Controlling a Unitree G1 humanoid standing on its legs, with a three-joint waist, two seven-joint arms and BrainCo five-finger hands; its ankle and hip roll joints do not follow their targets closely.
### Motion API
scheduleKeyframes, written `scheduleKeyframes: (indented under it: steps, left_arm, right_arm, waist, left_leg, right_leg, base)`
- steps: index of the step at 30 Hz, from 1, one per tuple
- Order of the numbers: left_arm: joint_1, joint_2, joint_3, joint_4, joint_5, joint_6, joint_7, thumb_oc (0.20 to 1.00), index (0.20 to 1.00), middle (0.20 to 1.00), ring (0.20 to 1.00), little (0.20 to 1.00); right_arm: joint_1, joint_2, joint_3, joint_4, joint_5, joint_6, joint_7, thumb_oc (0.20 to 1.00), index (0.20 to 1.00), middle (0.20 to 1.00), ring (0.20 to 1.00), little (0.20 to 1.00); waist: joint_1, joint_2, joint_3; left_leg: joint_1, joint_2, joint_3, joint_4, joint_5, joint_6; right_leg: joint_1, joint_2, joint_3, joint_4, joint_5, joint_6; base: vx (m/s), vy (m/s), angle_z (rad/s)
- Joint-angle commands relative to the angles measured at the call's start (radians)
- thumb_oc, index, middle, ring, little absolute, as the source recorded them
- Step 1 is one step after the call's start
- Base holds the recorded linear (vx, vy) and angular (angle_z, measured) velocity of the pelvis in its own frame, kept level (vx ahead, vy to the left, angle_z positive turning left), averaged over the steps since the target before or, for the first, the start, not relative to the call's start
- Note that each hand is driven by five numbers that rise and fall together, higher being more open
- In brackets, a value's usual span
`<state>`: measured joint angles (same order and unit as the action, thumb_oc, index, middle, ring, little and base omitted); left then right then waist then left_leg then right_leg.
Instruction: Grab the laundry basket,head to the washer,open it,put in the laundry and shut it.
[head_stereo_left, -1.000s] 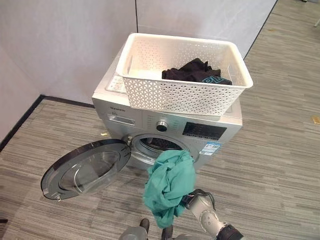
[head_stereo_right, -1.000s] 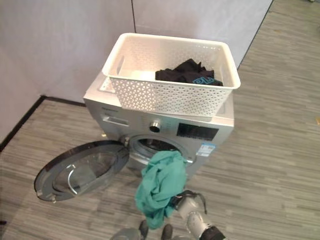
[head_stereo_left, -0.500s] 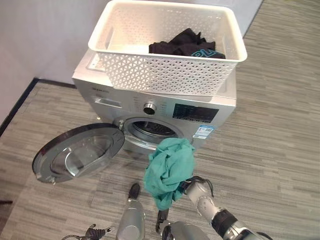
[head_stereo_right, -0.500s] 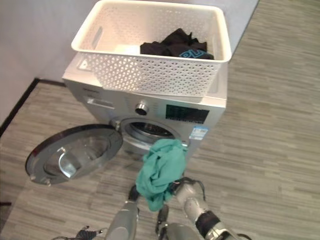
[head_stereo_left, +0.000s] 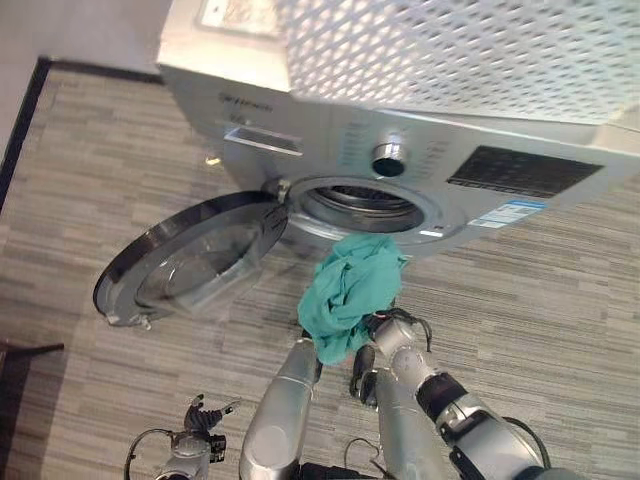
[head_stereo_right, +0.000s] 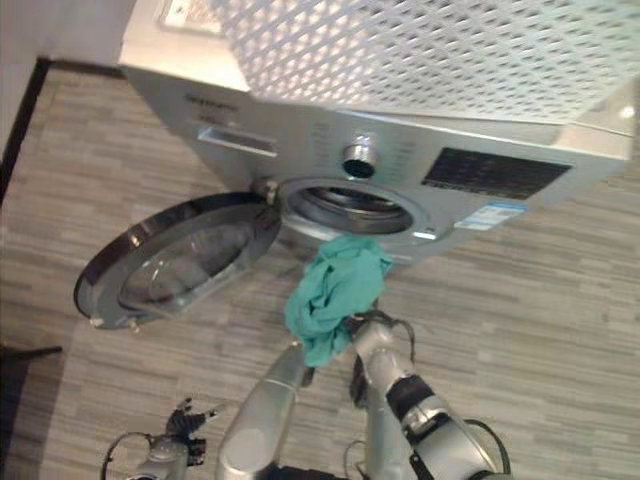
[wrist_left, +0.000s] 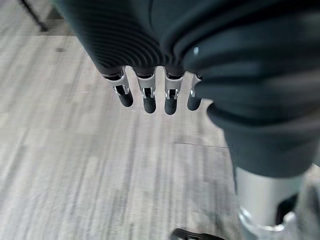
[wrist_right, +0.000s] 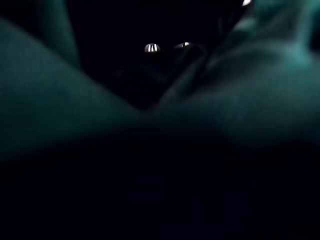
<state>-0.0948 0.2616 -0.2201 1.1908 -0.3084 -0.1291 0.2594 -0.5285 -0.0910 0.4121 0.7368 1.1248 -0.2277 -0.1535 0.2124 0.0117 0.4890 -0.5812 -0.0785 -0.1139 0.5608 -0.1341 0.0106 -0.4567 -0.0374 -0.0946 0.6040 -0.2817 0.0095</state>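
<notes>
Dangling from right hand (head_stereo_left: 392, 333), teal cloth (head_stereo_left: 352, 294) at washer (head_stereo_left: 330, 125) mouth.

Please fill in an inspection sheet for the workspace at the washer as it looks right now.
Surface: grey wood-look floor.
Job's things: washer with door swung open; white basket on top; teal cloth held up at the drum opening.
Clutter: nothing seen.
Hands: right hand curled on the teal cloth; left hand low over the floor, fingers straight, holding nothing.
Cables: thin black cable by the robot's legs.
Surroundings: black baseboard.
</notes>
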Motion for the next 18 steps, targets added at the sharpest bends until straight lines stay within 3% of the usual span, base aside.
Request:
scheduleKeyframes:
  steps: [1,4,5,10,11,14,18]
  left_arm:
    - [0.066,0.007,-0.019,0.021,-0.02,-0.001,0.022,1.0,1.0,1.0,1.0,1.0]
    - [0.066,-0.002,-0.047,0.033,-0.03,0.001,0.019,1.0,1.0,1.0,1.0,1.0]
    - [0.065,-0.005,-0.056,0.035,-0.03,0.002,0.019,1.0,1.0,1.0,1.0,1.0]
    - [0.054,-0.012,-0.11,0.021,-0.034,-0.006,0.014,1.0,1.0,1.0,1.0,1.0]
    - [0.053,-0.01,-0.137,0.002,-0.037,-0.009,0.011,1.0,1.0,1.0,1.0,1.0]
    - [0.048,-0.006,-0.162,-0.019,-0.042,-0.011,0.011,1.0,1.0,1.0,1.0,1.0]
    - [0.054,0.018,-0.224,-0.102,-0.021,-0.025,0.01,1.0,1.0,1.0,1.0,1.0]
  right_arm:
    - [0.009,0.026,-0.029,-0.053,-0.01,-0.085,-0.024,0.2,0.2,0.2,0.2,0.2]
    - [-0.115,0.019,-0.117,0.054,0.007,-0.107,-0.068,0.2,0.2,0.2,0.2,0.2]
    - [-0.144,0.01,-0.138,0.081,0.008,-0.107,-0.077,0.2,0.2,0.2,0.2,0.2]
    - [-0.325,-0.063,-0.237,0.258,0.009,-0.102,-0.114,0.2,0.2,0.2,0.2,0.2]
    - [-0.401,-0.123,-0.275,0.36,-0.004,-0.086,-0.137,0.2,0.2,0.2,0.2,0.2]
    - [-0.482,-0.181,-0.303,0.445,-0.004,-0.069,-0.147,0.2,0.2,0.2,0.2,0.2]
    - [-0.632,-0.378,-0.306,0.58,-0.063,-0.035,-0.17,0.2,0.2,0.2,0.2,0.2]
  waist:
    - [0.006,-0.005,-0.047]
    - [0.026,0.016,-0.017]
    - [0.031,0.02,-0.013]
    - [0.061,0.054,0.016]
    - [0.074,0.071,0.03]
    - [0.091,0.085,0.03]
    - [0.146,0.132,0.031]
  left_leg:
    - [-0.03,0.06,-0.033,0.092,-0.037,0.007]
    - [-0.118,0.037,-0.045,0.169,-0.061,0.023]
    - [-0.124,0.032,-0.047,0.199,-0.102,0.027]
    - [-0.211,0.006,-0.06,0.276,-0.136,0.047]
    - [-0.249,-0.007,-0.061,0.309,-0.149,0.055]
    - [-0.294,-0.018,-0.067,0.342,-0.164,0.06]
    - [-0.422,-0.052,-0.065,0.453,-0.206,0.071]
  right_leg:
    - [0.058,-0.043,0.014,-0.084,0.067,0.07]
    - [-0.011,-0.053,0.0,-0.036,0.055,0.07]
    - [-0.014,-0.055,0.0,-0.015,0.025,0.076]
    - [-0.088,-0.066,-0.006,0.036,0.01,0.081]
    - [-0.124,-0.071,-0.007,0.062,0.005,0.084]
    - [-0.169,-0.075,-0.013,0.088,-0.004,0.084]
    - [-0.295,-0.095,-0.024,0.18,-0.028,0.096]
  base:
    - [-0.05,0.04,0.16]
    - [-0.02,0.069,0.03]
    - [0.06,0.073,0.11]
    - [0.01,0.084,0.15]
    - [0.02,0.092,0.14]
    - [0.03,0.095,0.18]
    - [0.05,0.132,0.13]
